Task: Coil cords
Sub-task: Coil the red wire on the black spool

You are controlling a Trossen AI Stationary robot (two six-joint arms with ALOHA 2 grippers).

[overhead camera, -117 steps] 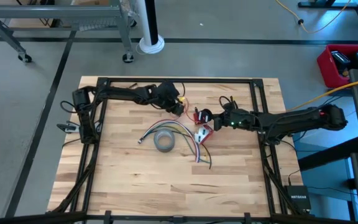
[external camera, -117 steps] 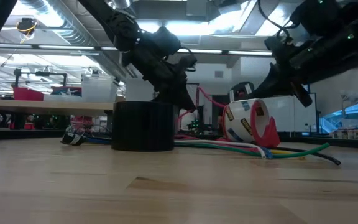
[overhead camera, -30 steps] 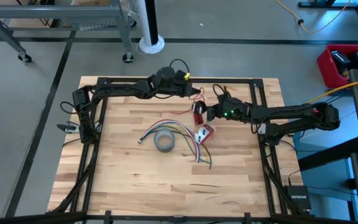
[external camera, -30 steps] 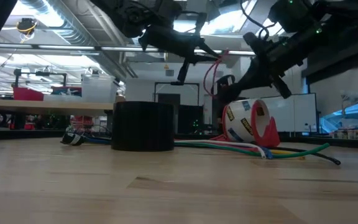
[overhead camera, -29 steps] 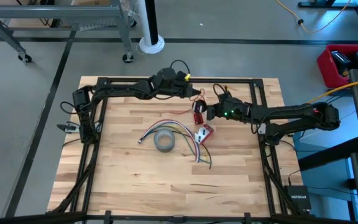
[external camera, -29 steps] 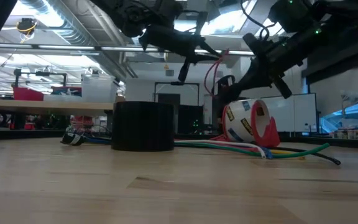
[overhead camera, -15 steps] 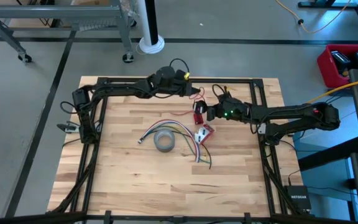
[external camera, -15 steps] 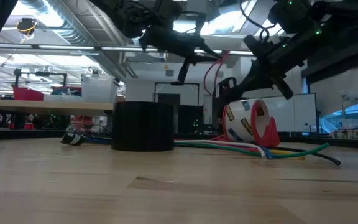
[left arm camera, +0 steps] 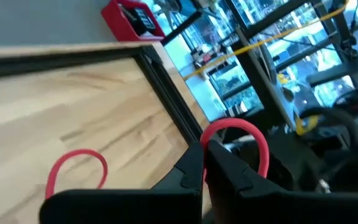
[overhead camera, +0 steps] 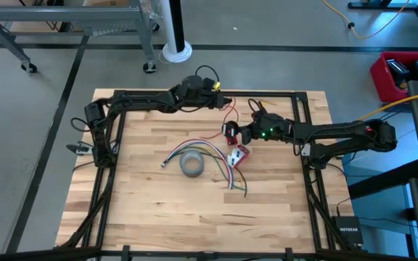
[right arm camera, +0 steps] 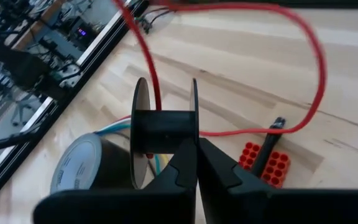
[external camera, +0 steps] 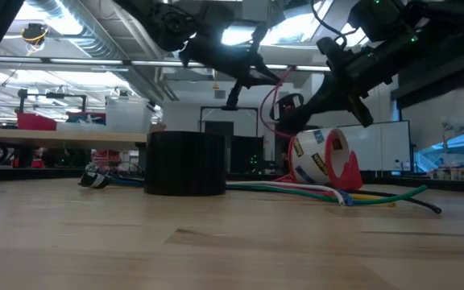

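A thin red wire [overhead camera: 228, 116] runs in the air from my left gripper [overhead camera: 223, 106] to a small black spool [overhead camera: 230, 131] in my right gripper [overhead camera: 236, 133]. Both grippers are shut and raised above the far middle of the table. In the right wrist view the wire [right arm camera: 309, 56] rises from the spool's hub [right arm camera: 163, 121] and loops away over the table. In the low view the spool [external camera: 288, 103] hangs above a red-and-white tape dispenser [external camera: 325, 157]. My left gripper pinches the red wire [left arm camera: 211, 134] between its two fingertips, partway along its length. The fingers come from the table's left, well above the top. The wire arcs in a slack loop [left arm camera: 247, 127] beyond the fingertips. My right gripper pinches the rim of one spool flange [right arm camera: 193, 127] between its two fingertips. The fingers come from the table's right, slanting down. The spool is lifted clear of the table, its axle lying across the fingers.
A grey tape roll [overhead camera: 191, 165] lies at the table's middle with a bundle of coloured wires [overhead camera: 207, 151] fanned beside it. The red-and-white dispenser [overhead camera: 238, 154] sits just under my right gripper. A red connector block [right arm camera: 263, 163] lies on the wood. Black frame rails [overhead camera: 209, 94] edge the table.
My left gripper has drawn a little toward the table's far edge, still shut on the red wire. My right gripper has turned a little with the spool, so the spool's flange faces differently. The wire's loop between them has shifted.
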